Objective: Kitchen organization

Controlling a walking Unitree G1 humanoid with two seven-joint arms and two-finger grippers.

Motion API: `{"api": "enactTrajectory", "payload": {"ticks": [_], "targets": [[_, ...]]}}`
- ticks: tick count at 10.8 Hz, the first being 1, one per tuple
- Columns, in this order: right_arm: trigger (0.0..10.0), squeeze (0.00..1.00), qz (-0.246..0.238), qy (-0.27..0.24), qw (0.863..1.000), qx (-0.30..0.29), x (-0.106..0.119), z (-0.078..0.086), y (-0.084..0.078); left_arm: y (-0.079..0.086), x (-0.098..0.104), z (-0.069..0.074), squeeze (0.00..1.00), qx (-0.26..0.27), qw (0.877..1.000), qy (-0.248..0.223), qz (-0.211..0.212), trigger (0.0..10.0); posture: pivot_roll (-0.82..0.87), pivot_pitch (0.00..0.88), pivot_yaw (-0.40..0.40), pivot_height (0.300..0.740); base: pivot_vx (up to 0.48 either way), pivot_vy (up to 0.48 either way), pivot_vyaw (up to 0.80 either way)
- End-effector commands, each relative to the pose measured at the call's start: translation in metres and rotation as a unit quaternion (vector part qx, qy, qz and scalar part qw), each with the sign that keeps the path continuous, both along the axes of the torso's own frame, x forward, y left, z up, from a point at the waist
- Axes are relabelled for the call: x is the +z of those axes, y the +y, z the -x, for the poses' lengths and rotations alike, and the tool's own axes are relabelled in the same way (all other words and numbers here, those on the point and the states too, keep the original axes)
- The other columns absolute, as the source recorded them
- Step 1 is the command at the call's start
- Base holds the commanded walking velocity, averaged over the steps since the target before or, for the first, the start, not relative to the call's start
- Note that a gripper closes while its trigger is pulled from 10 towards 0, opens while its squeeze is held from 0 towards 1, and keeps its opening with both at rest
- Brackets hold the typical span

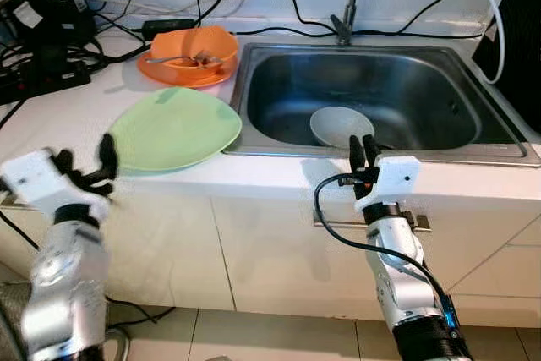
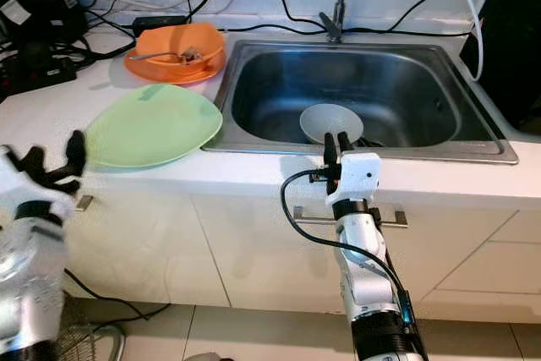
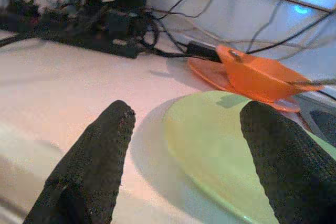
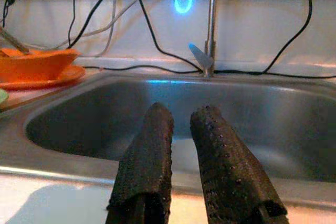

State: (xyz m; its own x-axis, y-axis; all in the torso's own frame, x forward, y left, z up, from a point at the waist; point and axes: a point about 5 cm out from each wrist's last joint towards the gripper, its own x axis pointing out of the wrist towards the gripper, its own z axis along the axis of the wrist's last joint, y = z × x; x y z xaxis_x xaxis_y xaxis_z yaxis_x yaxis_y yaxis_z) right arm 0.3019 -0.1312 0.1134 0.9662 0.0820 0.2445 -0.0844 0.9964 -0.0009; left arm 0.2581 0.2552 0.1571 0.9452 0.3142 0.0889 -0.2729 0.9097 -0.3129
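Two claws up at the tabletop's [image 1: 59, 116] front edge: left claw [image 1: 83, 161] spread wide, empty, just off the near-left rim of the light green plate [image 1: 175, 128], not touching it. Right claw [image 1: 364, 153] has its fingers nearly together, holding nothing, at the sink's [image 1: 439, 148] front rim, with the grey bowl [image 1: 338, 124] in the basin just beyond its tips. Orange bowl [image 1: 196, 50] with a spoon [image 1: 173, 60] sits on an orange plate [image 1: 162, 74] behind the green plate, left of the sink.
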Motion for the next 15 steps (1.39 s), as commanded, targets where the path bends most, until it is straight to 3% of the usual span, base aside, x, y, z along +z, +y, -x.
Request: {"api": "enactTrajectory", "payload": {"ticks": [1, 3, 5, 10, 15], "targets": [[10.0, 0.0, 0.002, -0.003, 1.0, 0.004, 0.001, 0.0, 0.002, 0.004, 0.0, 0.004, 0.0, 0.013, 1.0, 0.006, 0.019, 10.0, 0.14, 0.0, 0.055, 0.74, 0.0, 0.0, 0.0], [10.0, 0.0, 0.002, -0.001, 1.0, 0.007, 0.0, -0.001, 0.003, 0.005, 0.0, 0.004, 0.0, 0.028, 0.995, 0.001, 0.094, 10.0, 0.14, 0.0, 0.052, 0.74, 0.0, 0.0, 0.0], [10.0, 0.0, 0.003, -0.001, 1.0, 0.005, 0.0, -0.002, 0.002, -0.003, 0.002, -0.005, 0.0, 0.005, 0.992, 0.023, 0.126, 10.0, 0.14, 0.0, 0.052, 0.74, 0.0, 0.0, 0.0], [10.0, 0.0, 0.005, 0.001, 1.0, 0.003, 0.0, -0.002, 0.001, -0.006, 0.021, -0.016, 0.0, -0.014, 0.986, 0.021, 0.164, 10.0, 0.14, 0.0, 0.051, 0.74, 0.0, 0.0, 0.0], [10.0, 0.0, 0.005, 0.004, 1.0, 0.005, -0.001, -0.002, 0.001, -0.008, 0.014, -0.012, 0.0, -0.008, 0.98, 0.05, 0.192, 10.0, 0.14, 0.0, 0.047, 0.74, 0.0, 0.0, 0.0]]}}
